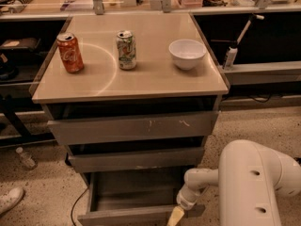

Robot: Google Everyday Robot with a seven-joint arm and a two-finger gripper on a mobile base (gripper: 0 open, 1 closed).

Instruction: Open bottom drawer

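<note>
The bottom drawer [134, 192] is the lowest of three grey drawers and stands pulled out, with its flat grey inside showing. Its slanted front panel [124, 216] runs along the bottom edge of the camera view. My gripper [176, 215] is at the right end of that front panel, on a white arm [254, 182] that reaches in from the lower right. The gripper's tip is partly cut off by the bottom edge of the view.
On the cabinet top [141, 74] stand an orange can [70, 52], a green-white can [126, 50] and a white bowl [187, 53]. The top drawer [134, 127] and middle drawer [136, 159] are slightly ajar. A bottle [26, 158], a shoe [9, 199] and a cable [75, 206] lie on the floor to the left.
</note>
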